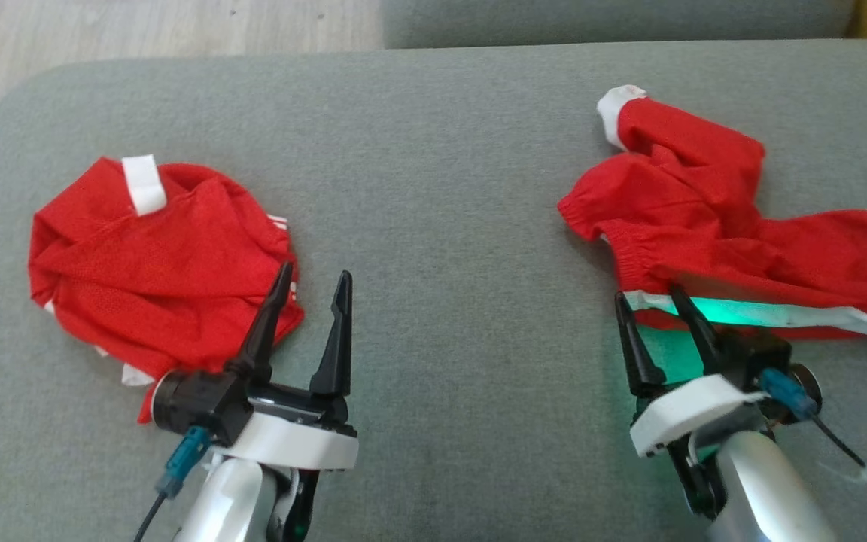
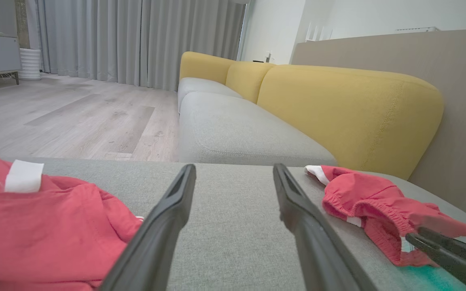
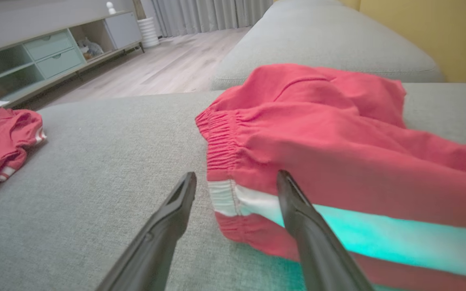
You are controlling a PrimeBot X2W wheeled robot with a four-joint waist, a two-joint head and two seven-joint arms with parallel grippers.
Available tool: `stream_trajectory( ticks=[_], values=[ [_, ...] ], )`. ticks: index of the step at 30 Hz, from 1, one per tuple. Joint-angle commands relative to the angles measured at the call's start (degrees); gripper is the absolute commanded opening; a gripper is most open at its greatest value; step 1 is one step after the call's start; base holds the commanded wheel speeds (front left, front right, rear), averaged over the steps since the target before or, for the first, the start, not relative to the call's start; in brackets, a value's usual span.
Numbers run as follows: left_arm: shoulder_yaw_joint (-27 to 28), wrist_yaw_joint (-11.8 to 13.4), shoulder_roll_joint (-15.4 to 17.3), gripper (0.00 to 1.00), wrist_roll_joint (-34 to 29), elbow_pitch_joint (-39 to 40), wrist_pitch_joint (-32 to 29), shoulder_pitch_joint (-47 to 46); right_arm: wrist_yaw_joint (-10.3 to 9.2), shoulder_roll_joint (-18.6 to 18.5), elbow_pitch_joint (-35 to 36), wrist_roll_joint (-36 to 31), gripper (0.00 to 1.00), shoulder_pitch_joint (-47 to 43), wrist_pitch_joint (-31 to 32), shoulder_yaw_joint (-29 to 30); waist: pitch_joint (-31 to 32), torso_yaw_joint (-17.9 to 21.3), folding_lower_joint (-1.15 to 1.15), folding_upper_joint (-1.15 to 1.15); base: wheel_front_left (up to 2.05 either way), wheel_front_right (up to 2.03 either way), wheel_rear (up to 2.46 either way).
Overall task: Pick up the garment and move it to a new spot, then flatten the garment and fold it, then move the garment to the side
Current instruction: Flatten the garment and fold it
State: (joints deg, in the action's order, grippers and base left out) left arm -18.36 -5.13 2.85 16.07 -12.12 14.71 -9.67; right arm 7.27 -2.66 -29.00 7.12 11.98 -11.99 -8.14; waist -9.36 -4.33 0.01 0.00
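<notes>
Two crumpled red garments lie on the grey cushion point(image 1: 441, 188). A mesh shirt-like garment point(image 1: 162, 263) with a white band sits at the left. My left gripper point(image 1: 313, 272) is open just off its near right edge, and one finger overlaps the cloth in the head view. In the left wrist view that gripper point(image 2: 234, 166) has bare cushion between its fingers, with the garment point(image 2: 34, 226) to its left. At the right lies a pair of red shorts point(image 1: 704, 211) with an elastic waist and a white stripe. My right gripper point(image 3: 237, 173) is open at their striped near corner point(image 3: 318, 137).
A second grey seat cushion point(image 2: 233, 129) with yellow backrests point(image 2: 338, 109) stands beyond the far edge. Wood floor point(image 1: 140, 30) shows past the cushion's far left corner. A low cabinet point(image 3: 34, 52) stands across the room. Bare cushion lies between the two garments.
</notes>
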Motion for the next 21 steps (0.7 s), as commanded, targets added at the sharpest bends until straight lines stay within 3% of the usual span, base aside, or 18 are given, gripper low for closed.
stream_trajectory(
  ticks=[1, 10, 11, 12, 13, 21],
  values=[
    [1.5, -0.13, 0.03, 1.0, 0.1, 1.5, 0.29, -2.4, 0.22, -0.21, 0.99, -0.54, 1.0, 1.72, -0.15, -1.45, -0.25, -0.41, -0.01, 0.0, 0.0, 0.0, 0.0],
    [0.63, 0.26, 0.03, 1.0, 0.49, 1.38, 0.29, -3.17, 0.22, -0.21, -7.11, -1.77, 1.0, 5.47, 0.02, 0.01, -0.62, -2.18, -0.01, 0.0, 0.0, 0.0, 0.0],
    [0.58, 0.34, 0.03, 1.0, 0.53, 1.46, 0.29, -3.14, 0.22, -0.21, -7.51, -1.61, 0.88, 5.72, -0.19, 0.02, -0.67, -2.21, -0.01, 0.0, 0.0, 0.0, 0.0],
    [0.55, 0.43, 0.03, 1.0, 0.56, 1.55, 0.29, -3.11, 0.22, -0.21, -7.78, -1.37, 0.3, 5.98, -0.42, 0.0, -0.73, -2.23, -0.01, 0.0, 0.0, 0.0, 0.0],
    [0.52, 0.5, 0.03, 1.0, 0.6, 1.6, 0.29, -3.08, 0.22, -0.21, -7.95, -1.16, 0.0, 6.25, -0.72, -0.13, -0.8, -2.23, -0.01, 0.0, 0.0, 0.0, 0.0],
    [0.68, 0.6, 0.03, 1.0, 0.65, 1.49, 0.29, -3.45, 0.22, -0.21, -6.67, 2.17, 0.0, 7.24, -2.38, -5.08, -0.85, -1.63, -0.01, 0.0, 0.0, 0.0, 0.0]
  ],
)
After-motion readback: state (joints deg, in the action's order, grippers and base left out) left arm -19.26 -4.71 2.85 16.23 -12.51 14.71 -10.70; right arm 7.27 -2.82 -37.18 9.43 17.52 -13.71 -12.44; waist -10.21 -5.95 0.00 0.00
